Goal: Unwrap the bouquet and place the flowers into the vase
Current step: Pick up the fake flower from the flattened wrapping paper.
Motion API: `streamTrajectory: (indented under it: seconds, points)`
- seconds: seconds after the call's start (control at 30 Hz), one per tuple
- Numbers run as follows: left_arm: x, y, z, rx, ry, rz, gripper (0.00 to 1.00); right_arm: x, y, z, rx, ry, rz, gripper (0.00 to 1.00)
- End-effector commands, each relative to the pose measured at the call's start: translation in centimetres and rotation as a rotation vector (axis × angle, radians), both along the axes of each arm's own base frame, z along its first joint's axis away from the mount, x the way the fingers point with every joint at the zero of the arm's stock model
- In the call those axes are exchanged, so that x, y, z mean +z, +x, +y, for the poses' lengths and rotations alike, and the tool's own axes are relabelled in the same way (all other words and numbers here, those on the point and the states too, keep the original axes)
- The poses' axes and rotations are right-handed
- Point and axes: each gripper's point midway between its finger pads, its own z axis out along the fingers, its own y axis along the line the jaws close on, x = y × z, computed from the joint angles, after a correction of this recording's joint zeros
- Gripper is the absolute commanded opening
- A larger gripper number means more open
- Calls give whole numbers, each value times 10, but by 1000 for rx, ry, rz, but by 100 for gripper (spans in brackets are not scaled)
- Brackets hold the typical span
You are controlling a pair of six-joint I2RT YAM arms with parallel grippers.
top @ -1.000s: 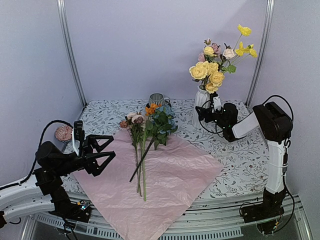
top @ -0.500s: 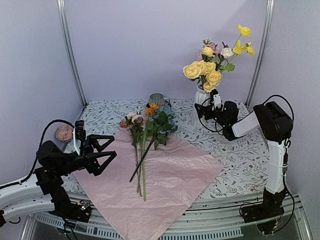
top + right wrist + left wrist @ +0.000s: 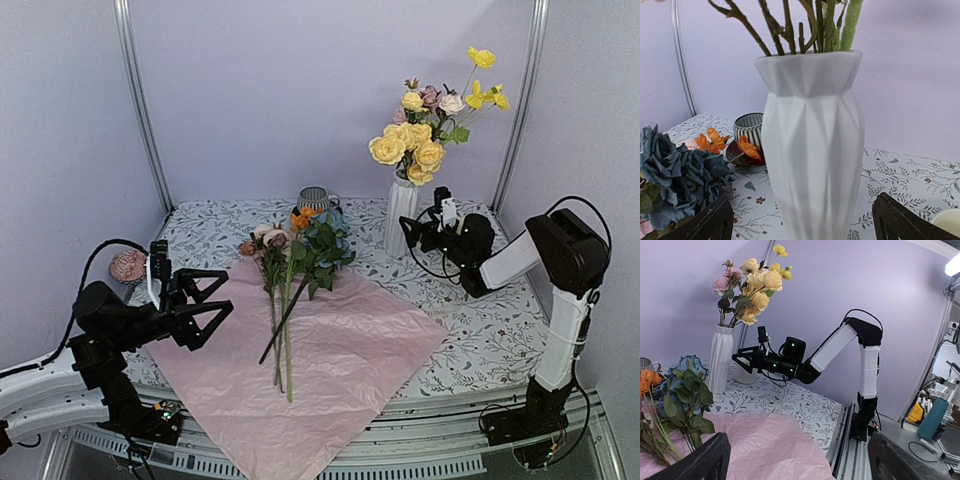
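Right of centre in the top view, the right gripper (image 3: 408, 233) is hovering just beside the white ribbed vase (image 3: 401, 212), jaws spread wide and gripping nothing. Yellow roses (image 3: 418, 145) are already standing in the vase. At centre, loose stems (image 3: 290, 262), apparently including blue hydrangeas, are lying on the flattened pink paper (image 3: 350, 350). The left gripper (image 3: 224, 293), lower left, is hanging open and empty. Stem transfer is under way; the next move, I judge, is calling for pinching one stem.
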Motion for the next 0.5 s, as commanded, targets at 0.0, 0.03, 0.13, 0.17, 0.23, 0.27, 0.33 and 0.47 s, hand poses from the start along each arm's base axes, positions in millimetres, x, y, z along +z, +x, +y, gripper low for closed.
streamTrajectory:
  seconds: [0.0,0.03,0.13,0.17,0.23,0.27,0.33,0.47]
  points:
    - [-1,8,-1,38,18,29,98,20,-27,-4,34,76,-22,99]
    - [-3,12,-1,56,32,46,98,16,-34,-6,34,80,-2,99]
    - [-17,30,0,134,91,123,98,13,-51,-11,37,117,56,99]
    - [-23,37,0,162,114,152,98,11,-57,-12,36,136,90,99]
    - [-35,49,1,220,168,199,98,8,-68,-13,35,161,153,99]
    - [-42,55,1,248,196,223,98,4,-73,-13,36,167,192,99]
    - [-57,65,0,287,260,276,97,-3,-84,-11,31,191,283,99]
    - [-82,82,-10,303,385,351,80,-9,-111,-1,46,216,412,94]
